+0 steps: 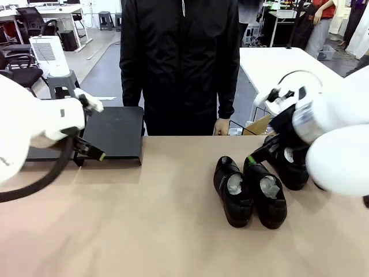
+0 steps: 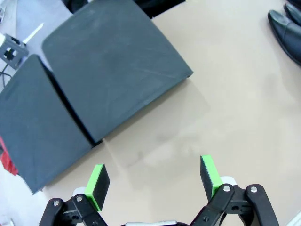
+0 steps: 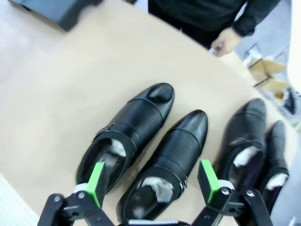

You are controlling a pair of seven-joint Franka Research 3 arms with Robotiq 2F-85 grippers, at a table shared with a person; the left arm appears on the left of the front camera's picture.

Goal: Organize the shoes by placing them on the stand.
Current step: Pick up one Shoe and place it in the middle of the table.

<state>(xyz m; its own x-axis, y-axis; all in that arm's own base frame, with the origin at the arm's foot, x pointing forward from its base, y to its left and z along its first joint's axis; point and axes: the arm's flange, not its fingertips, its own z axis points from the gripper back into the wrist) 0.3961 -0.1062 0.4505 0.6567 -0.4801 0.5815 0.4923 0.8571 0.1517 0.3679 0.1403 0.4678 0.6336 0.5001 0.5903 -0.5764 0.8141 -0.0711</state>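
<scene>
The left hand (image 2: 154, 180) is hanging with its green pads (image 2: 99, 184) spread wide and gripping nothing, poised over bare tan worktop (image 2: 225, 94) just beside the front lip of the stand (image 2: 113, 70). The stand's two matte-black platforms are lying side by side at the robot's left end of the worktop. The right hand (image 3: 153, 182) is likewise gaping wide and holding nothing, hovering above the heel ends of two glossy black shoes. The first shoe (image 3: 129, 127) and the second shoe (image 3: 176, 150) are lying close alongside each other, toes pointing toward the person (image 3: 207, 14), with whitish paper showing in their openings. The third shoe (image 3: 244, 141) and the fourth shoe (image 3: 277, 150) are sitting just beside them, nearer the worktop's edge, also stuffed with paper. All four are resting on the worktop, well apart from the stand. The person, in a black jacket, is standing at the far side.
</scene>
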